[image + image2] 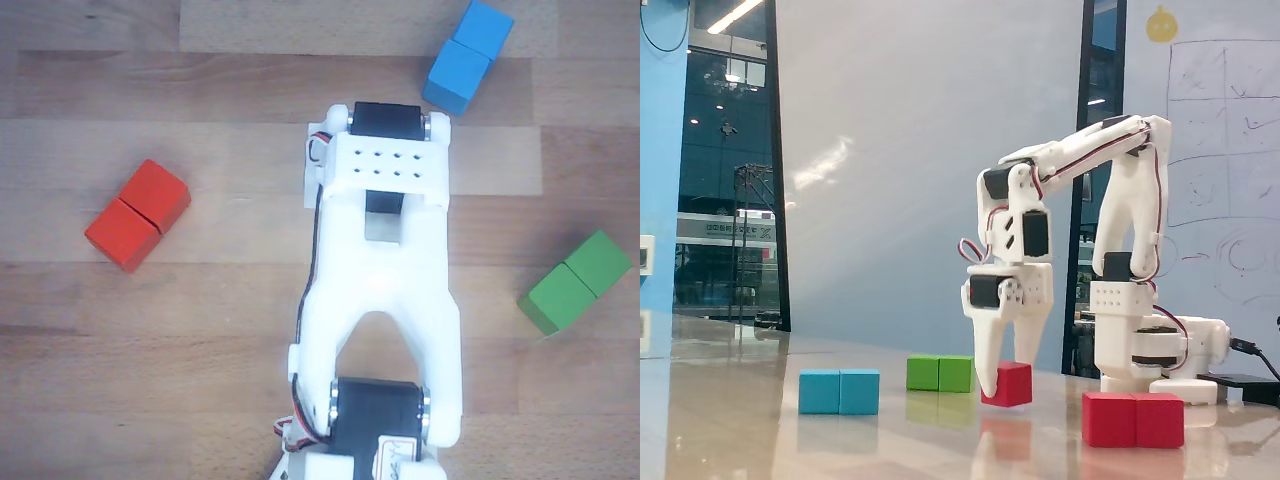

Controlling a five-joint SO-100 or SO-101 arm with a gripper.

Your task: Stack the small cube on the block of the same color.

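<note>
Grasping 1 small cube just above the worktop, the fingers pinch it; 1 red block, 1 blue block, 1 green block lie apart.

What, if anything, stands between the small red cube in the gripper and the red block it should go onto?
Nothing visible: in the fixed view the small cube hangs in the gripper, with bare table between it and the red block.

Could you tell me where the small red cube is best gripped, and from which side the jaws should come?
From straight above, on two opposite vertical faces of the small red cube. Its flat parallel sides suit a pinch, and the gripper already holds it that way, just off the table.
</note>
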